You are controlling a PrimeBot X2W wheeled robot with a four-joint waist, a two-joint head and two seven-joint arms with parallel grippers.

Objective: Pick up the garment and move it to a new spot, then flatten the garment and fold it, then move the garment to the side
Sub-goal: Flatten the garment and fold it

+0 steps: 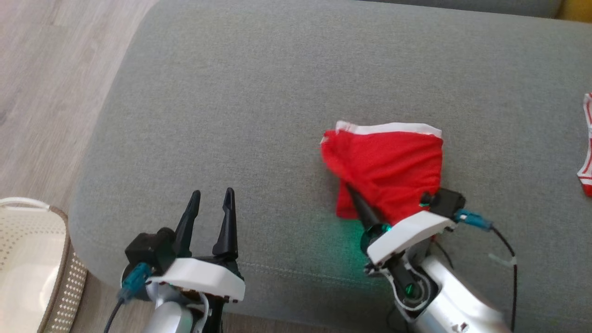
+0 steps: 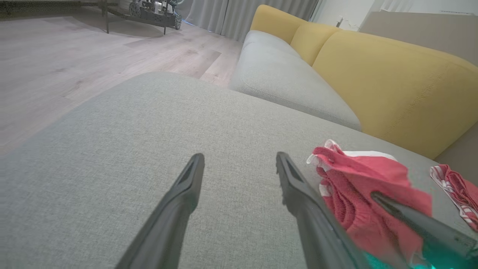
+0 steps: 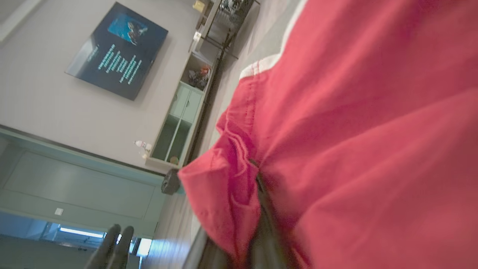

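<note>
Head view: red garment (image 1: 388, 162) bunched on the grey sofa cushion (image 1: 259, 92), right of centre. Right gripper (image 1: 360, 201) pinches its near edge, jaws pressed together. Left gripper (image 1: 212, 196) is spread over bare cushion, apart from the garment. Left wrist: fingers spread, garment at right. Right wrist: red cloth draped over the closed fingers.

Right pincer (image 1: 350, 188) tips amid garment (image 1: 388, 162) folds

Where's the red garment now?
In the head view the red garment is bunched on the grey cushion, right of centre, its near edge pinched in the right gripper; the open left gripper stands apart to its left.
</note>
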